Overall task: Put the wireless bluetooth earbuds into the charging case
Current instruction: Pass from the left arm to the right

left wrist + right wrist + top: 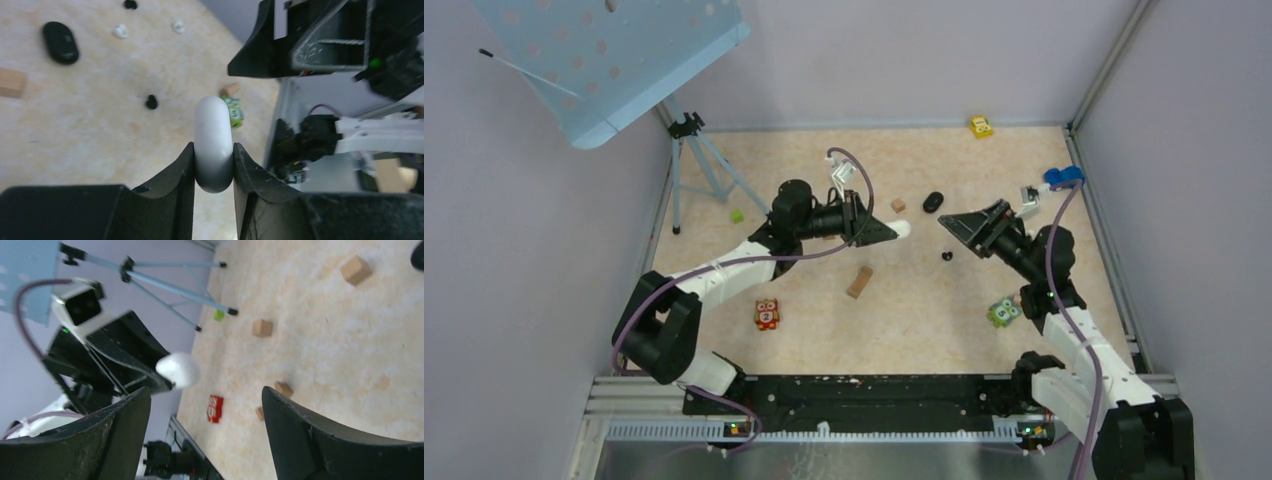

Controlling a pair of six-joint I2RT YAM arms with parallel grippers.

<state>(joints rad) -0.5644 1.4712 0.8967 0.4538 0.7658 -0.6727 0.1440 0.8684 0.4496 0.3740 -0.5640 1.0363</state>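
- The left gripper point(213, 146) is closed tight on a white charging case point(213, 120). The case stands on its edge between the fingers, held over the table point(904, 310).
- The right gripper point(205, 390) is wide open and holds nothing. It faces the white case, near but not touching.
- One black earbud point(947, 256) lies on the table close to the right gripper's tips.
- Farther back, a black oval case point(933, 202) lies flat near a wooden block point(898, 204). Two white earbuds point(120, 31) lie on the table not far from it.

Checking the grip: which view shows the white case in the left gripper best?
Left wrist: the white case fills mid-frame, pinched in the left gripper. Top external shows only its tip; right wrist, one rounded end.
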